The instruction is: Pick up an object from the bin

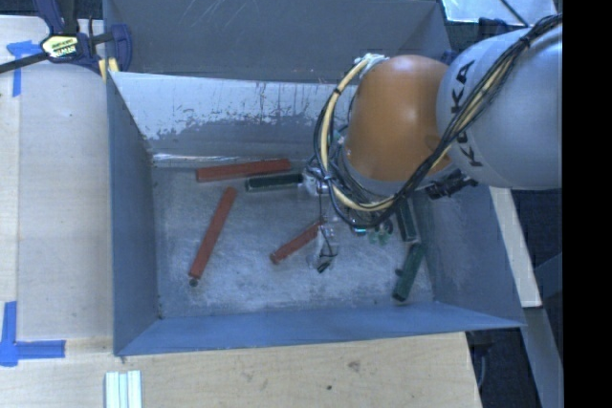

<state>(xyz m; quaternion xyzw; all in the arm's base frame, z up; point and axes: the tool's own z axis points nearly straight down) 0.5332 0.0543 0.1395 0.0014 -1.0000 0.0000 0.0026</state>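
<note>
The gripper (pixel 325 255) hangs low near the middle of the bin (pixel 134 234), under the arm's orange cover. Its tip sits just beside the right end of a short red-brown stick (pixel 295 245) that lies slanted on the floor. Whether the gripper is open or closed cannot be told from this view, and nothing can be made out inside it. That short stick is the nearest thing and the likeliest pick. 2 longer red-brown sticks lie well apart from it, 1 along the far wall (pixel 244 171) and 1 slanted toward the left (pixel 212 234). A dark green stick (pixel 409 270) rests near the right wall. The short stick looks like a crayon or marker, so it is probably light, stiff and smooth-sided. It is likely to roll or pivot if nudged at one end. The better hold seems to be across its middle, with the jaws square to its length, rather than at the tip nearest the gripper.
</note>
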